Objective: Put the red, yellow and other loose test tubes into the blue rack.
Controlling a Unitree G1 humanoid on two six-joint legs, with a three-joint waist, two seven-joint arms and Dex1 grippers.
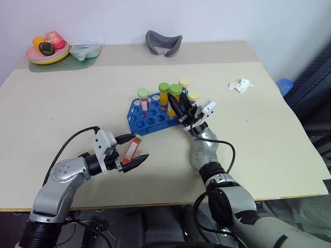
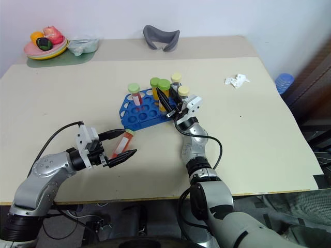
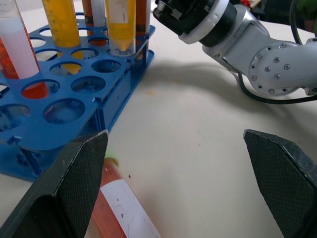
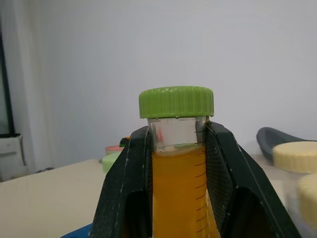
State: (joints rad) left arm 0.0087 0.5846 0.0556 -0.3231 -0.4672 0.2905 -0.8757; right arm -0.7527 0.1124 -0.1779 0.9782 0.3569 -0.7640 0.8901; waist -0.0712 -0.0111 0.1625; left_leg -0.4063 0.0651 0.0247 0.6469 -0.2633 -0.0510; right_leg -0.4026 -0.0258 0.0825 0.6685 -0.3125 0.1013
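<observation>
Right wrist view had my right gripper [image 4: 176, 148] clamped on a yellow tube [image 4: 177, 163] with a green cap, one black finger [image 4: 124, 188] pressed to each side just under the cap. From the head camera, that tube stood upright over the near right corner of the blue rack [image 1: 147, 116], among other capped tubes already standing in its holes. The rack sat near the middle of the table [image 1: 62, 119].

My left gripper [image 1: 132, 150] was spread wide and gripped nothing. Between its fingers, a red tube [image 1: 131, 150] with a white label lay on the table, just in front of the rack's near edge, its green cap pointing toward the rack.
</observation>
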